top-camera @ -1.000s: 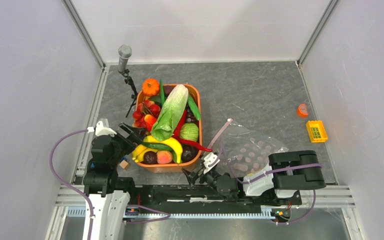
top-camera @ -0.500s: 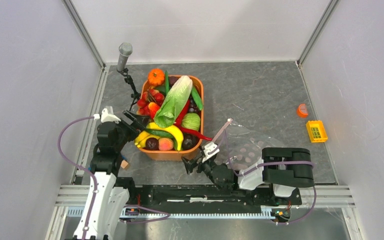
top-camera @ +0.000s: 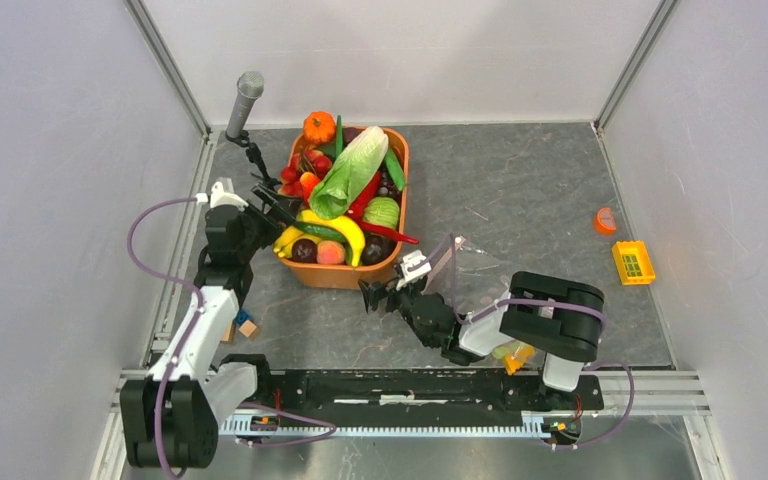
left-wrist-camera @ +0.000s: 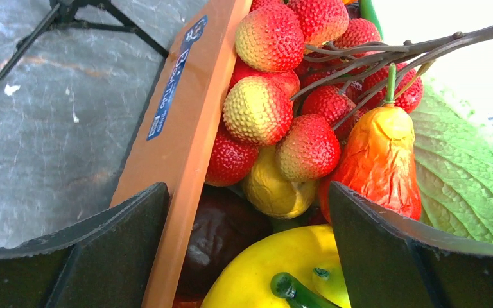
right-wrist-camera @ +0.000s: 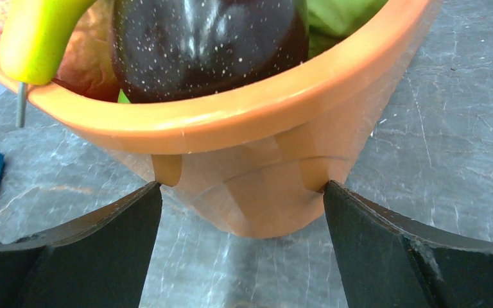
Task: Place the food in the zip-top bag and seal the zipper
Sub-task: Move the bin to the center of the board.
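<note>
Grey table (top-camera: 540, 180), orange tub (top-camera: 345, 276). My left claw (left-wrist-camera: 247, 218) straddles its rim, spread wide; my right claw (right-wrist-camera: 241, 215) gapes facing it.

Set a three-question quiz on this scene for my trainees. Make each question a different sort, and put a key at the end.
1. True or false: the cabbage lies inside the zip-top bag.
2. In its wrist view, the left gripper is: A) shut tight; B) open, with one finger on either side of the rim of the orange tub; C) out of sight.
3. Fill in: the right gripper, open, faces a corner of the ____.

Key:
1. False. It lies in the orange tub.
2. B.
3. Orange tub.
</note>
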Robot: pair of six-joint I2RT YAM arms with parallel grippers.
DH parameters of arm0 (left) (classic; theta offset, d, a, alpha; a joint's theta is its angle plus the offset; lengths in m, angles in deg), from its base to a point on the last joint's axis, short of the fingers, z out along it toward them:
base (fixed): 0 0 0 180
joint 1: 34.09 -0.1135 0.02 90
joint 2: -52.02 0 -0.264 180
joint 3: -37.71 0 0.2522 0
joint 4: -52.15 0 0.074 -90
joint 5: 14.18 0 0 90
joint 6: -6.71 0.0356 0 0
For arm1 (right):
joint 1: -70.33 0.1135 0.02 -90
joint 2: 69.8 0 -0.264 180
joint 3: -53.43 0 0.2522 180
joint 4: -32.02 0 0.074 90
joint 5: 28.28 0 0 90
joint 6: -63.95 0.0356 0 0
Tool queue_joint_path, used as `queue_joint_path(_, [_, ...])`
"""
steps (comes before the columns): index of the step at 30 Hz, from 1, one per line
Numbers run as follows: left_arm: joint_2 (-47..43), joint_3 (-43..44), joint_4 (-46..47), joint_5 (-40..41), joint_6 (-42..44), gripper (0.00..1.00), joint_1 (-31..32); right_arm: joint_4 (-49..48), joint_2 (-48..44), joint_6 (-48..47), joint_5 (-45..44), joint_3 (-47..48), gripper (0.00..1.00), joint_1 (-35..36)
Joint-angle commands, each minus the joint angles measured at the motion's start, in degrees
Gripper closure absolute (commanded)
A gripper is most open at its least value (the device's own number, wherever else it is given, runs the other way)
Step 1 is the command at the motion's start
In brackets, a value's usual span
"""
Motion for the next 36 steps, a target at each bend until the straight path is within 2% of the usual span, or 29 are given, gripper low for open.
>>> queue_joint_path(1, [5.24, 4.28, 3.94, -5.03, -2.18, 0.01, 1.20, -0.19, 3.16, 0.43, 6.59, 7.11, 0.02, -3.78])
queue_joint_path(9, [13.73, 9.70, 4.87, -3.07, 0.38, 0.01, 1.02, 5.07, 7.65, -1.54, 13.59, 14.54, 0.02, -7.83])
queue_joint_path(14, [18.26, 14.98, 1.40, -2.27, 3.62, 0.00, 0.43, 8.10, 11.06, -2.91, 18.31, 20.49, 0.02, -7.78])
queue_joint_path(21, [16.53, 15.24, -2.92, -1.04, 4.58, 0.00, -3.54, 9.67, 12.87, -4.27, 21.24, 23.29, 0.02, -7.78])
queue_joint_path(28, [12.01, 16.26, -10.06, 1.20, 7.08, 0.00, -3.54, 10.44, 4.48, -3.69, 17.42, 15.07, 0.02, -8.10])
queue_joint_path(32, [9.40, 17.01, -12.12, 2.53, 8.08, 0.00, -3.57, 9.04, -1.90, -3.32, 16.66, 6.79, 0.02, -8.45])
queue_joint_path(36, [7.71, 20.13, -16.28, 4.31, 9.40, 0.00, -3.63, 16.05, -7.88, -2.57, 16.57, 3.27, 0.02, -8.68])
